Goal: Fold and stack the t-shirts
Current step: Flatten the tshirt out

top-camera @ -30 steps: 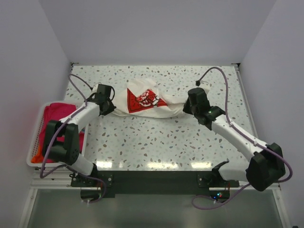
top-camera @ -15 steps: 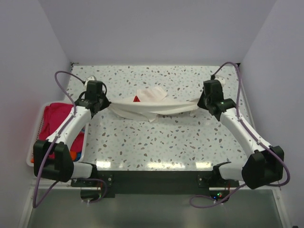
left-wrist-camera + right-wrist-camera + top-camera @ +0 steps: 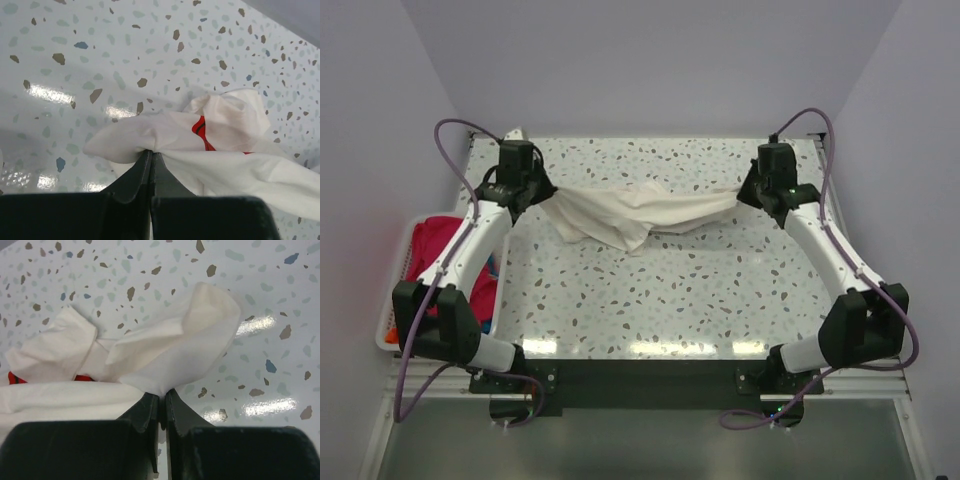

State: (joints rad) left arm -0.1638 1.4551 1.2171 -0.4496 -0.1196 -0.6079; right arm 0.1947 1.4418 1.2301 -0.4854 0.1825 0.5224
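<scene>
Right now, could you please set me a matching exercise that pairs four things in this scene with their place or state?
1. white t-shirt
2. red clothing
3. left fingers
4. table

A. speckled and glossy
B. in the white basket
C. shut on white cloth
D. pinched at both ends, sagging between

Pairs: 1-D, 2-B, 3-C, 4-A

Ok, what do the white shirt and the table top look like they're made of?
White shirt: soft, thin cloth, likely cotton knit, matte; it wrinkles and sags. Table top: hard, speckled, terrazzo-like surface, possibly laminate, glossy; bright reflections show.
</scene>
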